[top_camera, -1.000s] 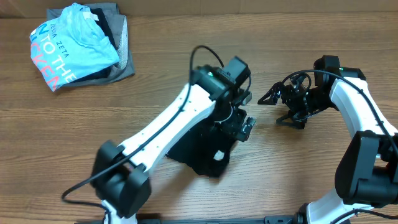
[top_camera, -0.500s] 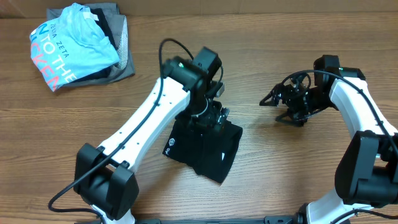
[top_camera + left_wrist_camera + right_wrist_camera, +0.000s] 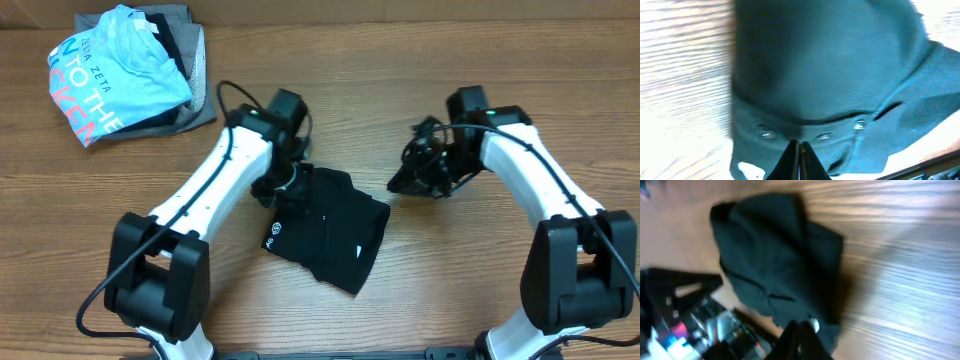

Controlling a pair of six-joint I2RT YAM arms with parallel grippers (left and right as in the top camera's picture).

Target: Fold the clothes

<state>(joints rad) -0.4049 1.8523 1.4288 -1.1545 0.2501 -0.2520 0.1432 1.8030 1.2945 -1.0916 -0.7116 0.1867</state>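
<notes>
Wood table point(image 3: 480, 300). Upper left: blue tee point(image 3: 110, 75) on grey pile point(image 3: 203, 100), out of play. Centre-left: left claw point(image 3: 285, 188), fingers together, nothing visibly pinched, at the upper-left edge of the black T-shirt point(image 3: 330, 235), which lies mid-frame as a lumpy folded packet. Just right: right claw point(image 3: 400, 183), also together, empty. Likely tidying: open the claws, grasp the shirt's edges, avoid dragging layers.

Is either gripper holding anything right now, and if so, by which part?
Nothing looks held. The left gripper and right gripper are both shut with no fabric between their tips; the black T-shirt lies folded on the table.
</notes>
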